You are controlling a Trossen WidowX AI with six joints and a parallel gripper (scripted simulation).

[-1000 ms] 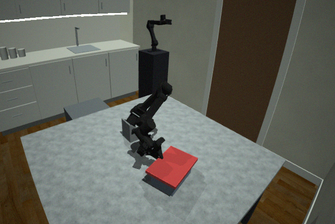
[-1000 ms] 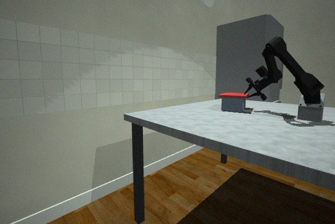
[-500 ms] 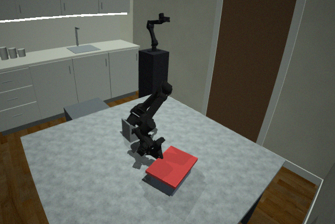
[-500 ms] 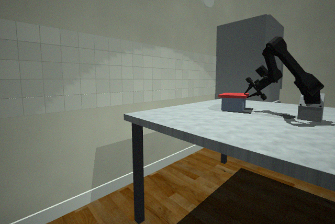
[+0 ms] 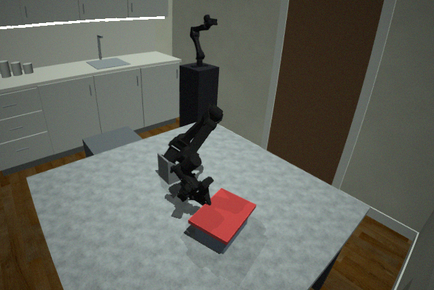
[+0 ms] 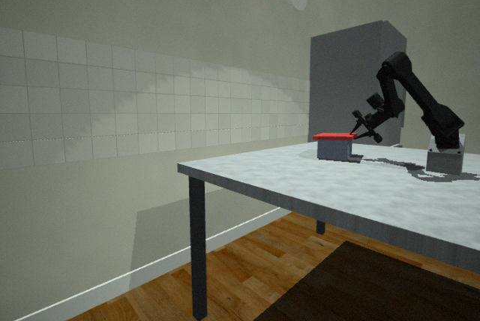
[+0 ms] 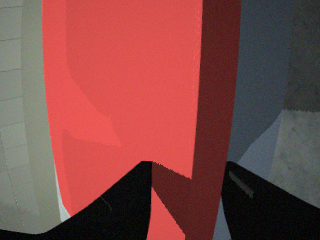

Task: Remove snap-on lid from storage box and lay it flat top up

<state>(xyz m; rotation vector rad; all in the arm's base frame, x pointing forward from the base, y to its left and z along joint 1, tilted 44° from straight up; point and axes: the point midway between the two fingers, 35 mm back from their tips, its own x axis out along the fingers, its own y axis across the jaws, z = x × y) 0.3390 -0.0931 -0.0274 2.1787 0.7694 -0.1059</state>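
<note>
A red snap-on lid [image 5: 224, 215] [image 6: 333, 136] [image 7: 127, 80] sits on the grey-blue storage box [image 5: 210, 241] [image 6: 333, 150] [image 7: 263, 74] near the middle of the table [image 5: 105, 209] [image 6: 310, 189]. My gripper [image 5: 207, 200] [image 6: 353, 133] [image 7: 186, 172] is at the lid's near edge, on the arm's side. It is open around that edge, one finger above the lid and one below its rim. The lid looks level on the box in the top and exterior views.
The arm's grey base block [image 5: 165, 169] [image 6: 445, 156] stands on the table behind the box. A grey stool [image 5: 110, 139] stands at the table's far edge. A second arm on a black pedestal [image 5: 198, 91] stands beyond the table. The table's edge runs well away from the box's right side.
</note>
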